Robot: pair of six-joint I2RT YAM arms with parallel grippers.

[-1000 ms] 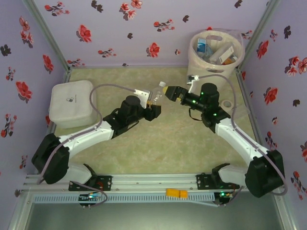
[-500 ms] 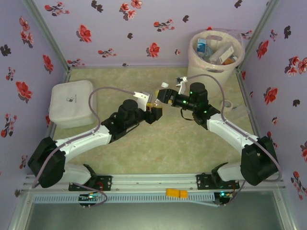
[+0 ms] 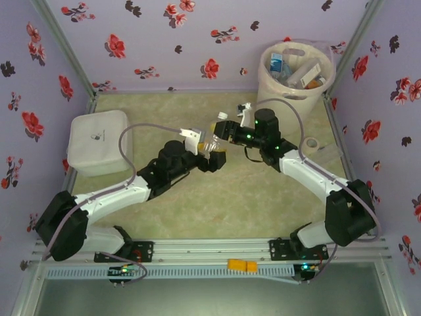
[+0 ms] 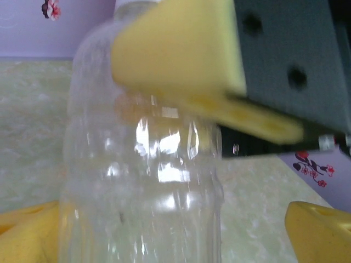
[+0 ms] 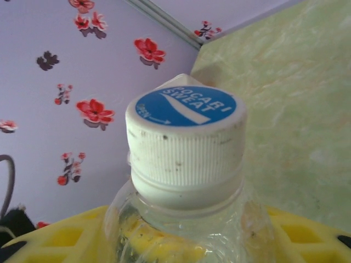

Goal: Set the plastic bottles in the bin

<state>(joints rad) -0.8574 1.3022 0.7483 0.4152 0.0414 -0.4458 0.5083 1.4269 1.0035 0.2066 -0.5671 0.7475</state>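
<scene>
A clear plastic bottle (image 3: pixel 213 136) with a white and blue cap (image 5: pixel 185 131) hangs over the middle of the table between both grippers. My right gripper (image 3: pixel 224 130) is shut on its shoulder just below the cap, a yellow pad (image 5: pixel 60 238) on each side. In the left wrist view the bottle's body (image 4: pixel 142 181) stands between my left gripper's (image 4: pixel 175 241) fingers, which are open; the right-hand pad (image 4: pixel 321 230) is well clear of it. The cream bin (image 3: pixel 299 97) stands at the back right with several bottles (image 3: pixel 289 69) inside.
A white rounded box (image 3: pixel 99 141) sits at the left of the mat. A white tape roll (image 3: pixel 311 143) lies by the right wall, below the bin. Flowered walls close in the back and both sides.
My right gripper moved left onto the bottle's cap end and closed on it. My left gripper, which was holding the bottle, has opened.
</scene>
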